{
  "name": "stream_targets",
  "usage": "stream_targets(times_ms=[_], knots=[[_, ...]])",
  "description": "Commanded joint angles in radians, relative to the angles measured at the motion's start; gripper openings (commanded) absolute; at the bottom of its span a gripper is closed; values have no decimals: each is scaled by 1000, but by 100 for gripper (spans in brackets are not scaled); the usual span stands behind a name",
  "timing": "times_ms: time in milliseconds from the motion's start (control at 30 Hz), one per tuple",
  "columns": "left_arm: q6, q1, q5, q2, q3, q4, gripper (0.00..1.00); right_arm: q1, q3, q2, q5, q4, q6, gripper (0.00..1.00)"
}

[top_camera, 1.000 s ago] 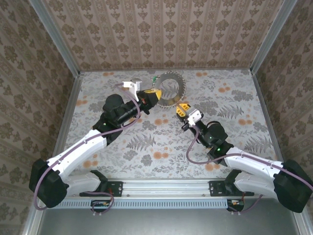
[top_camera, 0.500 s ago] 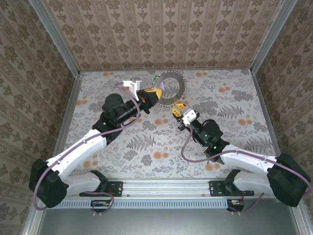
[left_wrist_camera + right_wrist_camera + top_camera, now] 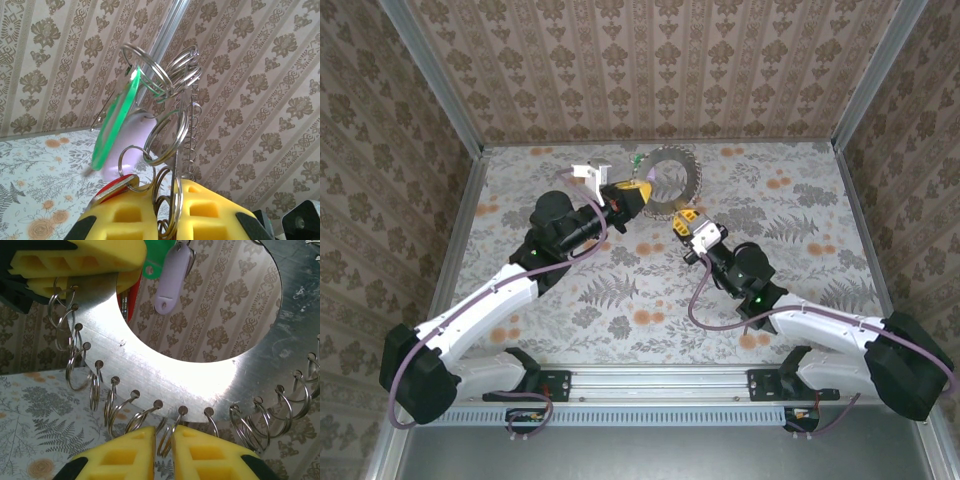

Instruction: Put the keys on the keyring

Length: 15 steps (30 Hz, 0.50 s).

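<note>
Polished metal forms the keyring [image 3: 165, 380], a flat disc with a large round opening and a row of small holes along its outer edge, each hole carrying a wire split ring [image 3: 116, 407]. The keyring is held above the far middle of the patterned table [image 3: 620, 290], tilted rather than lying flat. The left gripper [image 3: 638, 192] is clamped on the disc's edge at its left side, yellow fingers [image 3: 125, 215] pressed against both faces of the thin plate. Three key tags hang close to this grip: a green tag [image 3: 117, 125], a pale purple tag [image 3: 172, 277] just beside it, and a red tag [image 3: 112, 189] touching the left finger pad. The right gripper [image 3: 164, 450] sits at the disc's near edge, below the row of holes. Its jaws are drawn to a narrow gap, with the loops of one split ring loose between the yellow fingertips. The two grippers are near each other but apart.
</note>
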<state>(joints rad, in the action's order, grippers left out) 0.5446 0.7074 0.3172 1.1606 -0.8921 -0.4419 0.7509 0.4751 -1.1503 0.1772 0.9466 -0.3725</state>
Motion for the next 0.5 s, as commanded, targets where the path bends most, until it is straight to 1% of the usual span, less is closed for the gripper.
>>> stream_targets(times_ms=[0,467], knots=[[-18,7,17,-2,-54,-50,0,6,32,-15,26,63,-17,18],[-12,7,6,-8,-47,-55,0,4,15,-33,83,90,-22,14]])
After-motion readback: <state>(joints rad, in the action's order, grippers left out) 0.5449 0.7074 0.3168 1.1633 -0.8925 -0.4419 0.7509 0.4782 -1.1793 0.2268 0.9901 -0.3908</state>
